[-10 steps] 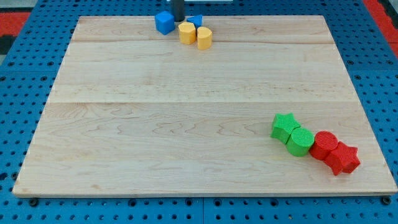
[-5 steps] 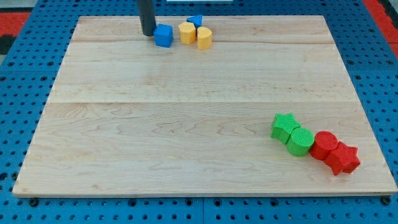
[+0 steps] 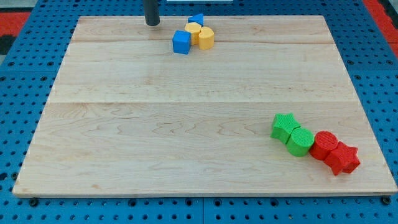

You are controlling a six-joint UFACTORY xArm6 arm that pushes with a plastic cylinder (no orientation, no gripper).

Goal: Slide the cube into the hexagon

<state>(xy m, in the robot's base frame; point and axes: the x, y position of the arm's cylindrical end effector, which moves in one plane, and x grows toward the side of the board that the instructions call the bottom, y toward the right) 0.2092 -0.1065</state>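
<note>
A blue cube [image 3: 181,42] sits near the board's top edge, touching the left side of a yellow hexagon [image 3: 193,33]. A second yellow block [image 3: 206,38] touches the hexagon on its right, and a small blue block [image 3: 196,20] lies just above them. My tip [image 3: 152,23] is up and to the left of the cube, apart from it by a clear gap.
At the view's lower right a green star [image 3: 284,126], a green cylinder [image 3: 301,141], a red cylinder [image 3: 323,146] and a red star [image 3: 342,158] lie in a touching row. The wooden board [image 3: 124,124] rests on a blue pegboard.
The blue cube has moved right and slightly down, now against the yellow hexagon; the yellow blocks shifted a little right. My tip has pulled back, away from the cube.
</note>
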